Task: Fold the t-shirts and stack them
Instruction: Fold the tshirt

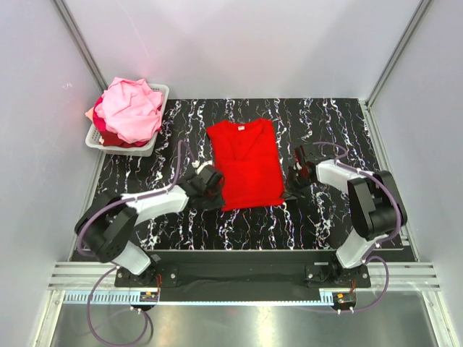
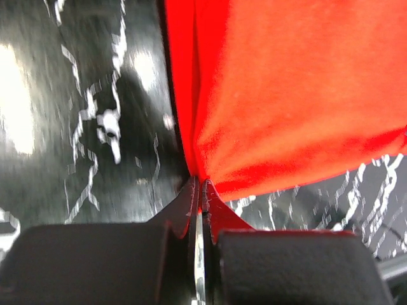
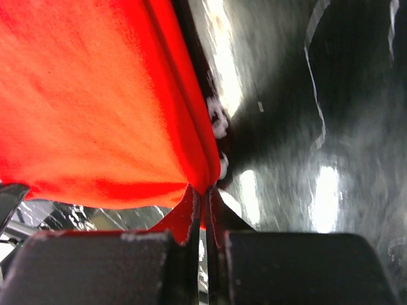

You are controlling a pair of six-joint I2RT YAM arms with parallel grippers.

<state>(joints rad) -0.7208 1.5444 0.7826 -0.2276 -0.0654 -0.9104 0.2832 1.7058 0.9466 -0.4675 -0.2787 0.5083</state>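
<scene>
A bright red t-shirt (image 1: pixel 244 163) lies on the black marbled table, folded to a rectangle with the neck and small white label at the far end. My left gripper (image 1: pixel 210 182) is shut on the shirt's lower left edge; the left wrist view shows red cloth (image 2: pixel 286 89) pinched between the fingertips (image 2: pixel 201 187). At the lower right edge, my right gripper (image 1: pixel 295 178) is shut on the shirt, and its wrist view shows the red hem (image 3: pixel 95 108) clamped at the tips (image 3: pixel 205 190). More t-shirts, pink and peach (image 1: pixel 130 108), are heaped in the basket.
A white slotted basket (image 1: pixel 156 142) stands at the table's far left corner. Grey walls enclose the table on the left, right and back. The table's near edge (image 1: pixel 246 251) runs just ahead of both arm bases.
</scene>
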